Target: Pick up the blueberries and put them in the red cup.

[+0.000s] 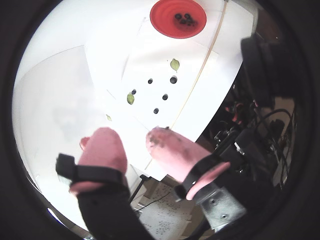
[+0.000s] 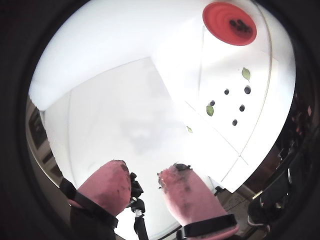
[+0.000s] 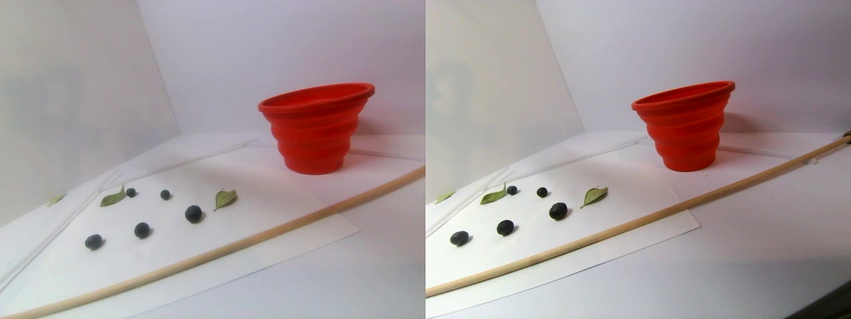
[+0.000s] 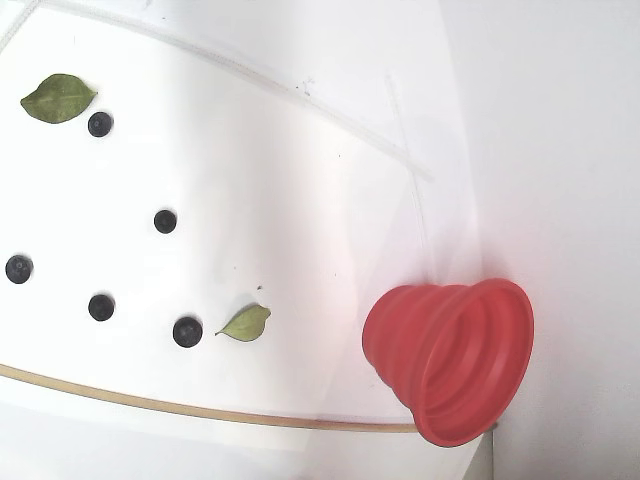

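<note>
**Empty gripper high above the loose berries**

The gripper (image 1: 131, 137) hangs well above the white sheet (image 4: 300, 200), its two pink fingers (image 1: 102, 150) spread apart with nothing between them. In a wrist view five berries (image 1: 165, 97) lie loose on the sheet, well beyond the fingertips, among green leaves (image 1: 174, 64). The cup (image 1: 178, 18) stands upright farther still, near the top of that view, with a few more berries (image 1: 184, 19) resting inside. In the fixed view the loose ones sit left of the cup (image 4: 450, 355), apart from it, and a thin wooden stick (image 4: 200, 410) runs along the sheet's edge below them.
</note>
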Motion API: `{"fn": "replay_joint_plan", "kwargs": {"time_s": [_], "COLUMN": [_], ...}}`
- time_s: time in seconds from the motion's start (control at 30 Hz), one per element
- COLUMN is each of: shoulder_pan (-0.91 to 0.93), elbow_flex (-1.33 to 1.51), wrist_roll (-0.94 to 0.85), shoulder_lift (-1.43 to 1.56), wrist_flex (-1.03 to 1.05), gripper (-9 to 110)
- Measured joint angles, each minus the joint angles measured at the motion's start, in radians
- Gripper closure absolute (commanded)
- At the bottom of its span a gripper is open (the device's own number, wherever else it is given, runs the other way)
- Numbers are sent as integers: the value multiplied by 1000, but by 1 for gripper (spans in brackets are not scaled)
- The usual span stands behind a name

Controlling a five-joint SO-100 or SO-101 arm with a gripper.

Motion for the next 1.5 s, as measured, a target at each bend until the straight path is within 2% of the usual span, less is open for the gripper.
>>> {"fn": "replay_joint_plan", "kwargs": {"time_s": [0.7, 1.5], "shoulder_pan": [-87, -94], "elbow_flex": [167, 302], "wrist_roll": [-495, -839], "shoulder_lift": [-86, -192], "wrist_flex": [-40, -186], "gripper": [87, 86]}}
